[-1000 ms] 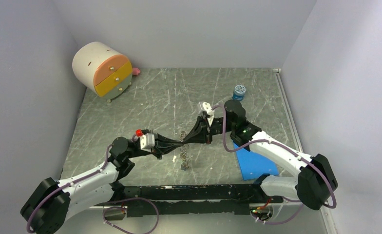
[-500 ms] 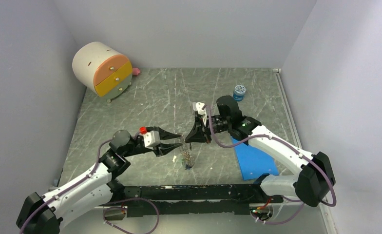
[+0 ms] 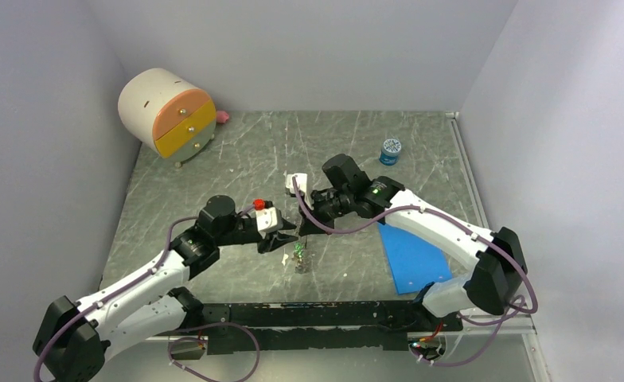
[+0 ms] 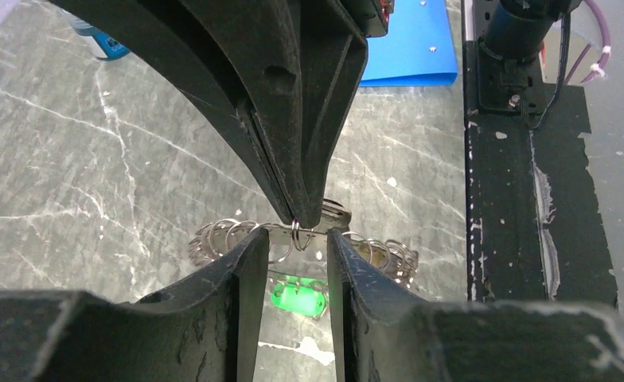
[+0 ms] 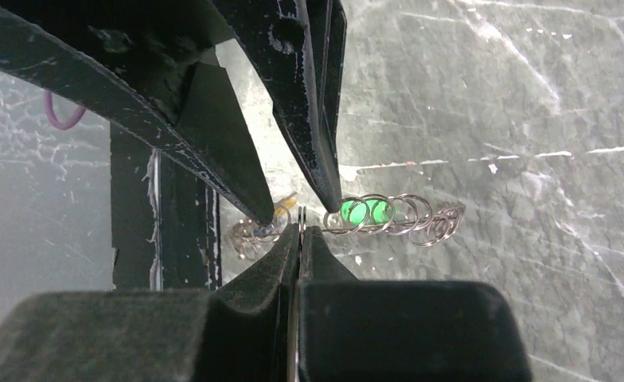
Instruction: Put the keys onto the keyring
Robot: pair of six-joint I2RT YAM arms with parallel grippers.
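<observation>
Silvery and beaded-looking, the keyring [image 4: 380,253] hangs over the counter [image 3: 213,167] from the right hand [image 5: 301,231], whose fingers are pressed together on its top edge. Within the last second the left hand [image 4: 293,240] has opened, its spread fingers now bracketing that pinch; with a green key [image 4: 297,301] already dangling there, a second grip looks imminent.
</observation>
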